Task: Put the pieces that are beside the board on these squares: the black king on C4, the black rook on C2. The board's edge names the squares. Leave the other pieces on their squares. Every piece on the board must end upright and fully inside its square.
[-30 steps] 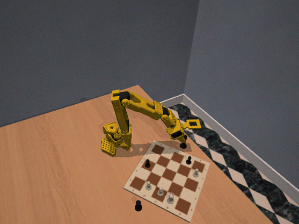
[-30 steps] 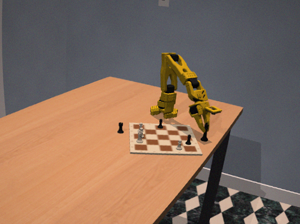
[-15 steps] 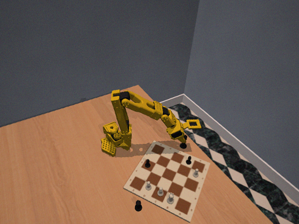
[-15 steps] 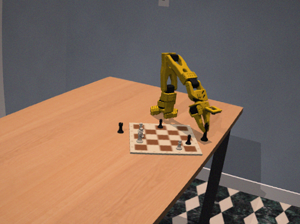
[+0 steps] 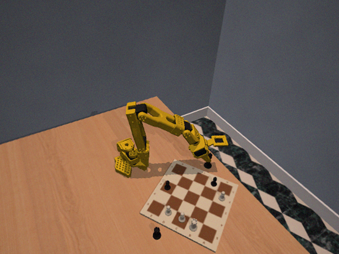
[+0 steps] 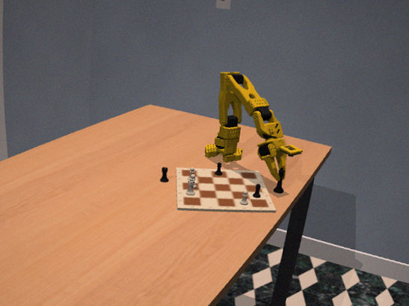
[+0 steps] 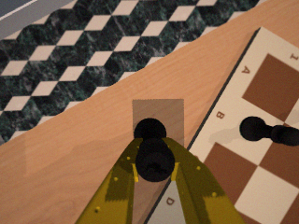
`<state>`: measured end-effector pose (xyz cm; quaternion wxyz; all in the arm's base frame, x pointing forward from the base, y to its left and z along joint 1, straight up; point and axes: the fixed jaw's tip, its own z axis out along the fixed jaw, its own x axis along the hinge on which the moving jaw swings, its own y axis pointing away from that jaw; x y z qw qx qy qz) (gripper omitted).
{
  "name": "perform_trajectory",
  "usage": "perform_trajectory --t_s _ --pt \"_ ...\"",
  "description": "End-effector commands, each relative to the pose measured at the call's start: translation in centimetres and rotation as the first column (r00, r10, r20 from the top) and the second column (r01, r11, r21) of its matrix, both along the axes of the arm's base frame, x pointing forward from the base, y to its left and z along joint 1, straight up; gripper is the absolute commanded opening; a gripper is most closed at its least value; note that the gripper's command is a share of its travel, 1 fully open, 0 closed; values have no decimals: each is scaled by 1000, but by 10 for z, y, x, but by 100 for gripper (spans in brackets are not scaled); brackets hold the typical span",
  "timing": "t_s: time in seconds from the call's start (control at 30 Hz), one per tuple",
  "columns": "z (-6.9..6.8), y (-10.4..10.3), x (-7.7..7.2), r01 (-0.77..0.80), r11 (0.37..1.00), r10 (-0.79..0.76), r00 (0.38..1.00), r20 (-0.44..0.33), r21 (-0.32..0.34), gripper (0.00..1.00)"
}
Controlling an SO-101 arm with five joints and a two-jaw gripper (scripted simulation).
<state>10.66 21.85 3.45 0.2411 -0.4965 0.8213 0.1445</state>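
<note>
A wooden table (image 6: 73,207) stands in a grey-walled room over a diamond-tiled floor (image 6: 333,300). The chessboard (image 6: 224,207) lies near the table's right edge, with wide bare wood to its left. The arm (image 6: 243,94) bends down beside the board; its gripper (image 6: 279,173) clenches the black king (image 6: 279,185), standing off-board near that edge. The black rook (image 6: 164,174) stands beside the board's opposite side.

Light even and soft, no glare. My arm (image 5: 161,123) casts a faint shadow over the table (image 5: 45,187) toward the board (image 5: 219,188). Room views fairly sharp; wrist view slightly coarse, edges undistorted.
</note>
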Motion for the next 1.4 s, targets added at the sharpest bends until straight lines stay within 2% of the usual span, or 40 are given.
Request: perform_trajectory --t_s 0.0,0.4,0.8,1.37 --pt "-5 -4 -1 4 1000 -4 1000 -10 -19 0" --pt "1 -4 0 5 1000 -5 1000 -8 -20 0" --pt "21 -5 1 6 1000 -6 1000 -6 -20 0" --pt "41 -5 1 6 1000 -6 1000 -6 -20 0"
